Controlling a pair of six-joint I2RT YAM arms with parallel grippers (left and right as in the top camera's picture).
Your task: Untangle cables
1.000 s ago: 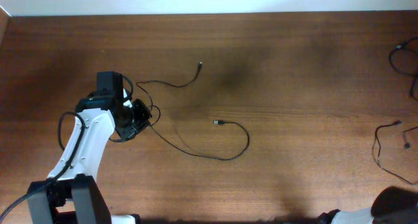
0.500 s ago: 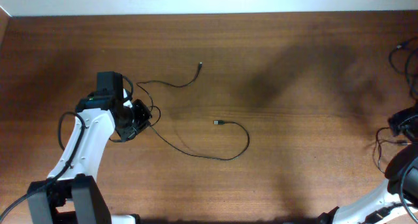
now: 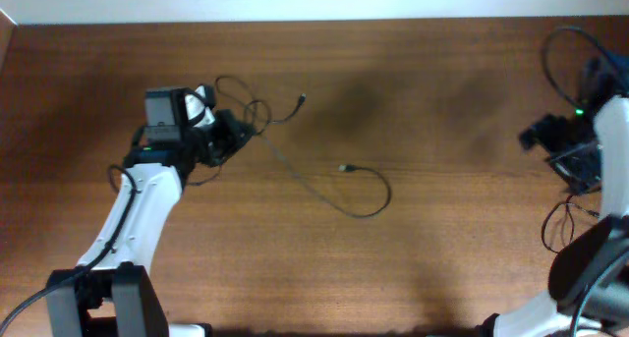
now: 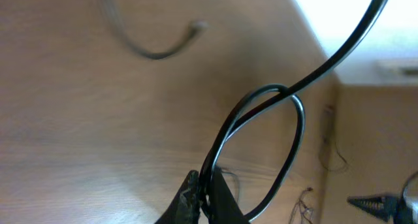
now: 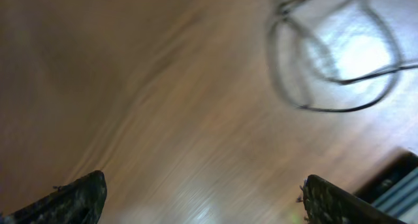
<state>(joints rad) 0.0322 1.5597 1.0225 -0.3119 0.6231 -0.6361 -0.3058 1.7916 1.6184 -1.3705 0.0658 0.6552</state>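
1 long thin black cable (image 3: 313,185) lies on the brown table (image 3: 442,268), left of the middle. It runs on a slant from the upper left down to the lower right, then bends round in a hook. It has 2 ends. 1 plug (image 3: 344,167) sits at the end of the hook and points left. The other plug (image 3: 302,99) is higher up and points to the upper right. Close to that end the cable curls into small loops (image 3: 236,89).

The left claw (image 3: 232,136) is pinched tight on this cable, right by the loops. In the left wrist view its 2 fingers (image 4: 189,199) meet with the cable between them.

The right claw (image 5: 202,183) is wide open and holds nothing. Its 2 fingertips (image 5: 75,198) sit far apart over bare wood.

More thin cables (image 3: 562,229) lie at the right edge of the table, by the right arm (image 3: 611,131). They are bunched up and run out of view, so their number cannot be told.
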